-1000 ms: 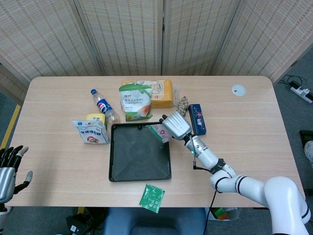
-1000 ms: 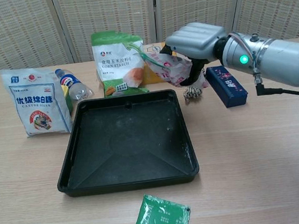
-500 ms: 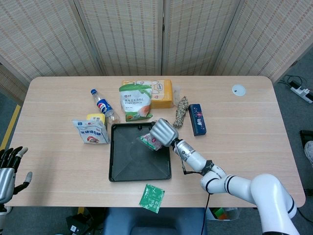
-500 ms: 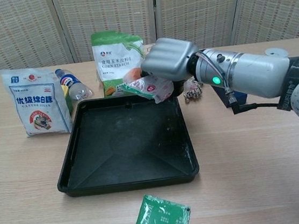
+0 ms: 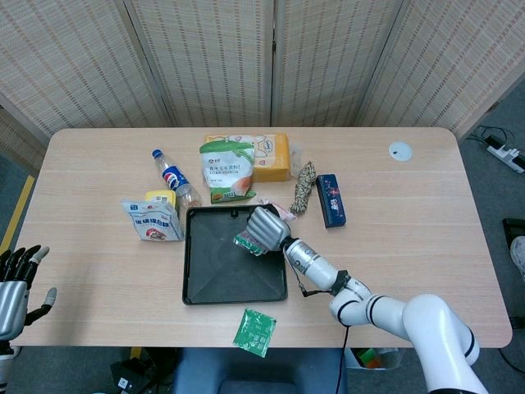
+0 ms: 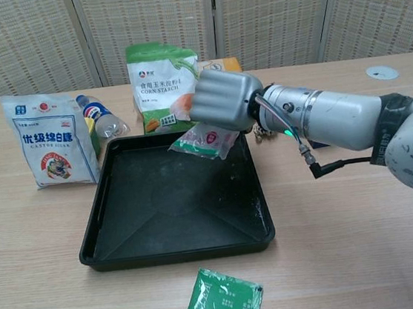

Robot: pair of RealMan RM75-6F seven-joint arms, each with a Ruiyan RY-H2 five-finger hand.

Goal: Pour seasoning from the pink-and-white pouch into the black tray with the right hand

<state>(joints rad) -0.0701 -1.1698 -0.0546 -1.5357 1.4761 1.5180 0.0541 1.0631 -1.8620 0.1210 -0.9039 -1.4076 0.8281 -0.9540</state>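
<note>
My right hand [image 5: 265, 228] [image 6: 220, 101] grips the pink-and-white pouch [image 6: 203, 141] [image 5: 247, 241] and holds it tilted over the back right part of the black tray [image 5: 194, 281] [image 6: 101, 209]. The pouch hangs below the hand, its lower end pointing toward the tray's middle. I see no seasoning falling and the tray floor looks bare. My left hand [image 5: 15, 281] hangs off the table's left edge in the head view, fingers apart, holding nothing.
Behind the tray stand a corn starch bag [image 6: 163, 85], an orange box [image 5: 261, 156], a blue-capped bottle [image 5: 174, 178] and a white sugar bag [image 6: 51, 149]. A twine bundle [image 5: 304, 185] and a dark blue box [image 5: 331, 199] lie right of the tray. A green sachet [image 6: 219, 301] lies in front.
My right hand has carried the pouch leftward from the tray's right rim to over the tray's interior, tipping it further down. The left hand has barely moved.
</note>
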